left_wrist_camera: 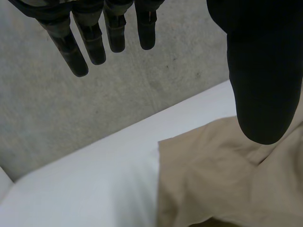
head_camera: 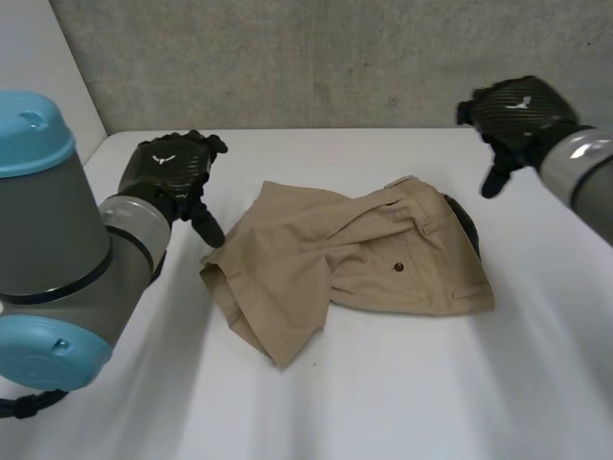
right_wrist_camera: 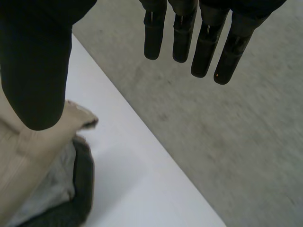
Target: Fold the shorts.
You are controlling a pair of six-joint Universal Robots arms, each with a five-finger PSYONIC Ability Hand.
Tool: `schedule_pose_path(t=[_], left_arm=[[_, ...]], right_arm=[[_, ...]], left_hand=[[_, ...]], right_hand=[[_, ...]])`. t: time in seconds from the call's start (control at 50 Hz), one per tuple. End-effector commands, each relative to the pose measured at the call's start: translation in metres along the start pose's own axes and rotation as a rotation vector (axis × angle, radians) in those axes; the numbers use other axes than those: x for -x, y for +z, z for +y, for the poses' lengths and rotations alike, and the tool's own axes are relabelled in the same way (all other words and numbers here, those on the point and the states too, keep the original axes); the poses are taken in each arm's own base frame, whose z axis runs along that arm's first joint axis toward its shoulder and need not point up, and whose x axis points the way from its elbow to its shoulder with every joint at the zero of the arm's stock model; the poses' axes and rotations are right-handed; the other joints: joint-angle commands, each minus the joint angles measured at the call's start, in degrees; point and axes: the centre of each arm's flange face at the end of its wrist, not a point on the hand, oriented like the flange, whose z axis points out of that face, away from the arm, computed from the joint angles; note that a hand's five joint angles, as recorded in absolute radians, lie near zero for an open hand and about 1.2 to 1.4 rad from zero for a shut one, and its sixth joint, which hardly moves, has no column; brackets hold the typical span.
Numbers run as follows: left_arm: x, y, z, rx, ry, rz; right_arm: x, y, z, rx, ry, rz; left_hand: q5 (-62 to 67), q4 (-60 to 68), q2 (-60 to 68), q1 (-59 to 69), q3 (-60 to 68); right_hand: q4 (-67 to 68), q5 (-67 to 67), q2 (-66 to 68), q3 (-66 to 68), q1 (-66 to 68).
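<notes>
Left robot hand [head_camera: 170, 165] low, fingers straight, thumb apart. Right robot hand [head_camera: 517, 113] higher, fingers straight, thumb apart.

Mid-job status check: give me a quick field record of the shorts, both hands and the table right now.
table: white
shorts: tan, rumpled, partly doubled over, lying on the table
waistband: dark lining showing, at the end opposite the leg openings
left hand: open, beside the leg end, holding nothing
right hand: open, raised near the waistband, holding nothing
fold: not yet tidy
</notes>
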Motion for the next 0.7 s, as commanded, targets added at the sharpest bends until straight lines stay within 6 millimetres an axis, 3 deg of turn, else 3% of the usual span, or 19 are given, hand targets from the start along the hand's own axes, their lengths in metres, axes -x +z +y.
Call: schedule_pose_path(t=[0.02, 0.22, 0.32, 0.4, 0.42, 0.44, 0.48, 0.56, 0.64, 0.7], left_arm=[[-0.021, 0.016, 0.020, 0.083, -0.116, -0.006], [-0.036, 0.045, 0.057, 0.218, -0.074, -0.082], [-0.038, 0.059, 0.078, 0.273, -0.046, -0.103], [-0.037, 0.067, 0.088, 0.287, -0.031, -0.131], [-0.037, 0.068, 0.089, 0.288, -0.029, -0.135], [-0.037, 0.070, 0.091, 0.290, -0.027, -0.139], [-0.036, 0.072, 0.092, 0.288, -0.028, -0.144], [-0.034, 0.073, 0.088, 0.279, -0.027, -0.146], [-0.033, 0.069, 0.073, 0.247, -0.036, -0.136], [-0.026, 0.058, 0.033, 0.161, -0.043, -0.130]], right_arm=[[0.036, 0.046, 0.015, -0.054, -0.014, -0.106], [0.064, 0.072, 0.054, 0.009, 0.001, -0.171], [0.074, 0.083, 0.073, 0.036, 0.006, -0.185], [0.077, 0.091, 0.081, 0.044, 0.001, -0.181], [0.077, 0.092, 0.082, 0.042, -0.006, -0.177], [0.077, 0.092, 0.082, 0.040, -0.010, -0.176], [0.076, 0.093, 0.080, 0.033, -0.016, -0.169], [0.064, 0.088, 0.063, 0.013, -0.038, -0.125], [0.048, 0.074, 0.024, -0.056, -0.057, -0.073], [0.028, 0.059, -0.011, -0.119, -0.073, -0.010]], left_hand=[[-0.2, -0.6, -0.4, -1.0, -1.5], [-0.2, -0.6, -0.4, -1.0, -1.5], [4.1, 3.7, 3.9, 3.3, 2.9], [16.0, 15.6, 15.8, 15.2, 14.8], [20.6, 20.2, 20.4, 19.8, 19.3], [26.5, 26.0, 26.3, 25.6, 25.2], [46.3, 45.8, 46.0, 45.4, 45.0], [67.0, 66.6, 66.8, 66.2, 65.7], [67.1, 66.6, 66.8, 66.2, 65.8], [67.1, 66.6, 66.8, 66.2, 65.8]], right_hand=[[2.2, 1.8, 1.5, 2.0, 4.4], [4.3, 4.0, 3.7, 4.2, 6.6], [12.2, 11.9, 11.6, 12.1, 14.5], [33.0, 32.7, 32.4, 32.9, 35.3], [50.1, 49.8, 49.4, 50.0, 52.3], [58.2, 57.9, 57.5, 58.1, 60.4], [58.3, 58.0, 57.6, 58.2, 60.5], [58.3, 58.0, 57.6, 58.2, 60.5], [58.3, 58.0, 57.6, 58.2, 60.5], [58.3, 58.0, 57.6, 58.2, 60.5]])
